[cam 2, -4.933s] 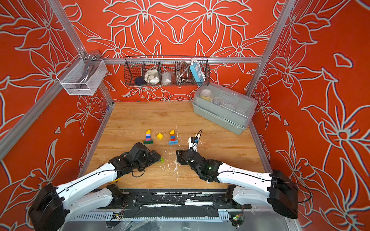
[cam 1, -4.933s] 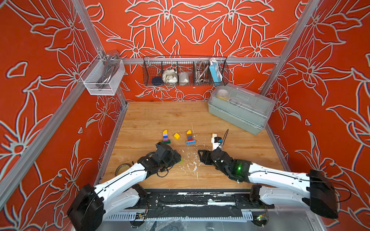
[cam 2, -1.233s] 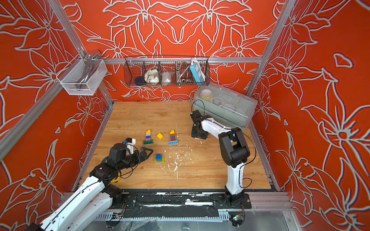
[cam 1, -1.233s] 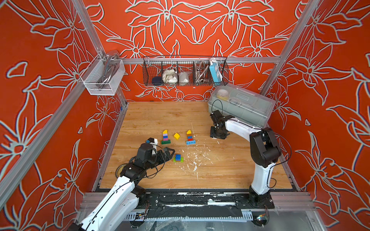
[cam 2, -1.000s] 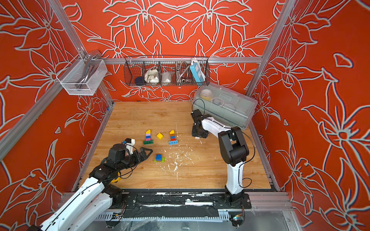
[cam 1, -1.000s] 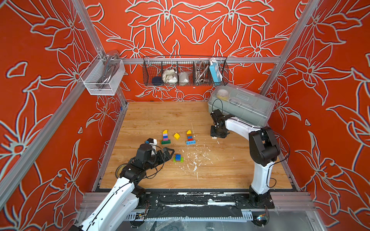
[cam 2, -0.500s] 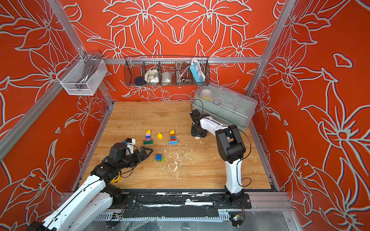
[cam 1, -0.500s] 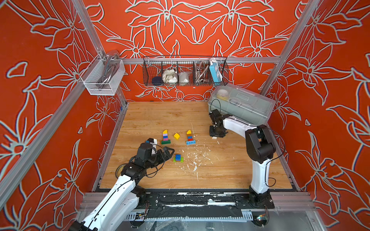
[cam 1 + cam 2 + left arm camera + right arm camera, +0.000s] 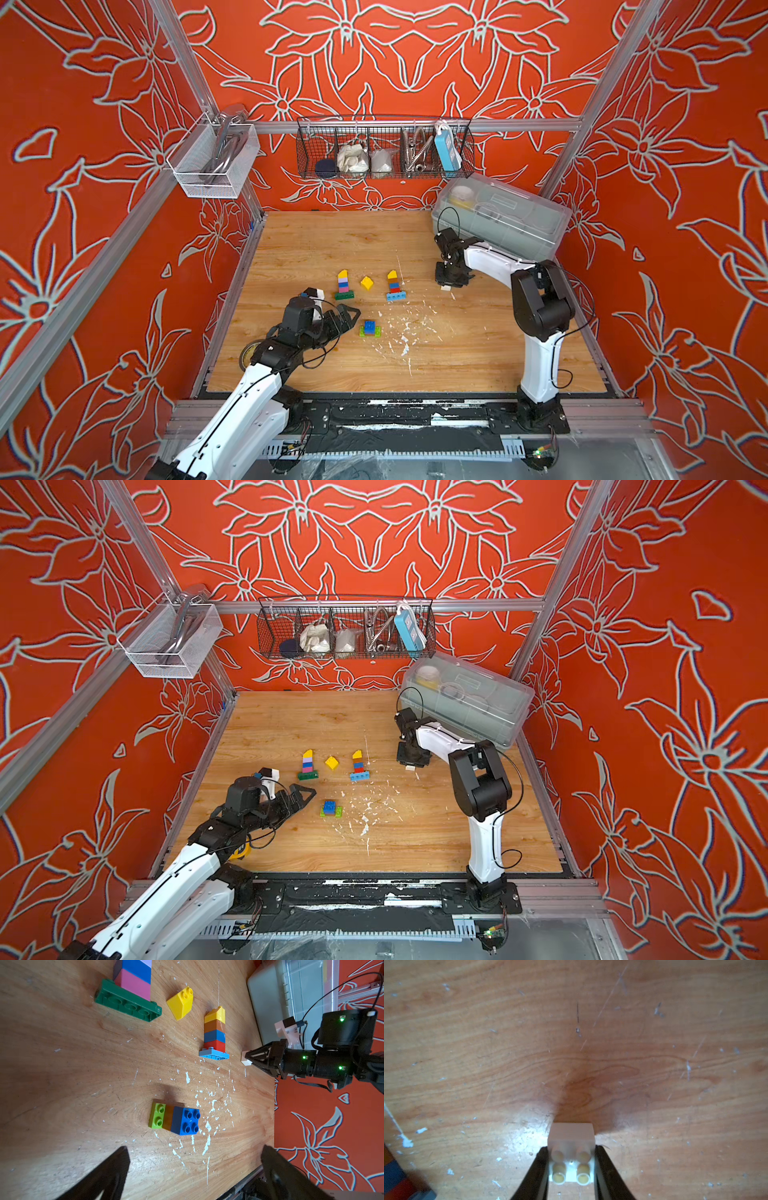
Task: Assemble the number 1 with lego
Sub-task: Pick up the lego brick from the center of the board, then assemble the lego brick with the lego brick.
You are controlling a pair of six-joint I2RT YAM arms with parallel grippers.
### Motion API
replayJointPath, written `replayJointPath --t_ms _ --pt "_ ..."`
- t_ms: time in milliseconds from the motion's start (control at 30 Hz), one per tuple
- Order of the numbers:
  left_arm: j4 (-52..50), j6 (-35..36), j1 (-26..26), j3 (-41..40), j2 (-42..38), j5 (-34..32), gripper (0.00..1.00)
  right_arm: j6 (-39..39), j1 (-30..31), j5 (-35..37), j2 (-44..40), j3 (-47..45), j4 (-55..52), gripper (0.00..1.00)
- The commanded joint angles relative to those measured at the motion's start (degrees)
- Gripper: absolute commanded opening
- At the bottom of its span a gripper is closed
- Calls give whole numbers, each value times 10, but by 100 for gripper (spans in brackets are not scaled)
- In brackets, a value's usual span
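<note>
My right tool (image 9: 571, 1148) is closed on the small white square studded brick (image 9: 571, 1134). In the right wrist view its two black fingers press against both sides, and the studs face the camera. I judge the grip is from the sides so that the studs and the underside are free for pressing the brick onto a stack.

The brick is right of the middle of the wooden table (image 9: 457, 353), a short way to the right of the stack on the light blue plate. Whether it rests on the wood or is a little lifted, I cannot say for sure. In a top view the tool body hides almost all of it (only a white corner shows).

My left tool (image 9: 194, 1147) is wide open and holds nothing. It hangs near the short stack of lime, orange and blue bricks (image 9: 174, 1118), probably ready to steady it. Only the left wrist view shows this stack's layers, and the right tool beyond the tall stack on the light blue plate (image 9: 215, 1032).
</note>
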Motion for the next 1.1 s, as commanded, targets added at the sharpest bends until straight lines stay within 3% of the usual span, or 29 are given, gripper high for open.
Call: replayJointPath --t_ms 0,167,300,400,533,700,1067 --pt "2 -3 6 -5 -15 4 99 40 35 1 -71 -22 -36 28" --pt "-24 -14 10 -10 -43 -21 99 102 130 41 -130 -31 -76 28" --pt "-106 -38 11 -8 -114 -98 99 167 215 60 -150 -9 -96 29" --pt "-162 -52 11 -7 -177 -144 99 197 274 81 -133 44 -119 28" --pt "-165 -52 11 -5 -172 -142 99 216 338 105 -64 159 -187 28" --pt "-179 -52 11 -3 -187 -150 99 242 383 109 19 253 -247 28" --pt "-262 -63 -3 29 -204 -225 99 272 405 94 115 338 -263 25"
